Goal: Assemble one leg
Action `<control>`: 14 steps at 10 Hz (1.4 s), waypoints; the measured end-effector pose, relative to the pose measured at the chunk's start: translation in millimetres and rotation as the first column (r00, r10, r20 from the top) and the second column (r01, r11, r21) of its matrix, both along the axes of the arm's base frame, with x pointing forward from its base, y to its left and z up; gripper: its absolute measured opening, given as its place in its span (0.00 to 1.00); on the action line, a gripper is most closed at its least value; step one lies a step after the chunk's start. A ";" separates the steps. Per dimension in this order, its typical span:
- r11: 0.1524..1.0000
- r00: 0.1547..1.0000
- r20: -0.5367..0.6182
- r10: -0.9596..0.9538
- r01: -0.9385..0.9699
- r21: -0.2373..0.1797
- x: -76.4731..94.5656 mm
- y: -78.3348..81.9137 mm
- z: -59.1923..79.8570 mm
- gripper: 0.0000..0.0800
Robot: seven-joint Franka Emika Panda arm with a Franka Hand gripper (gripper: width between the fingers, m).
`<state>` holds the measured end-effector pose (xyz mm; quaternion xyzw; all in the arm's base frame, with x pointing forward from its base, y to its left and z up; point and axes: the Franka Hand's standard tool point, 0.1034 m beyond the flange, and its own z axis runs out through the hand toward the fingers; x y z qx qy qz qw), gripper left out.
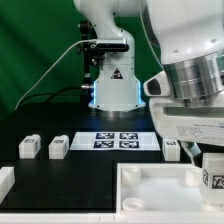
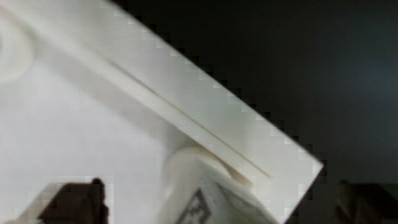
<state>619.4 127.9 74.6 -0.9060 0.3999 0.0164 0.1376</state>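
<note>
The large white tray-like part [image 1: 160,192] lies at the front of the table, and its corner fills the wrist view [image 2: 107,130]. One leg [image 1: 213,179], a small white block with a black-and-white marker, stands at that part's corner on the exterior view's right. In the wrist view the leg [image 2: 199,200] sits between the two dark fingers [image 2: 71,202]. My gripper [image 2: 217,206] is open around it, with a gap showing on each side. One gripper finger shows below the arm's big white wrist in the exterior view. Three more legs rest on the black table [image 1: 29,147], [image 1: 58,148], [image 1: 172,150].
The marker board [image 1: 115,140] lies in the middle of the table in front of the robot base [image 1: 112,85]. A white piece [image 1: 5,181] shows at the exterior view's left edge. A green backdrop stands behind.
</note>
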 end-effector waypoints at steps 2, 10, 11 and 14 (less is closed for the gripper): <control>0.972 0.971 0.059 0.233 -0.231 -0.031 -0.1 -1.3 -1.0 0.81; 0.877 0.871 0.131 0.473 -0.451 -0.164 21.0 -7.5 11.1 0.40; 0.921 0.917 0.121 0.379 -0.362 -0.143 21.4 -9.5 11.0 0.40; 0.994 0.991 0.101 -0.087 0.093 -0.057 20.9 -19.3 9.1 0.40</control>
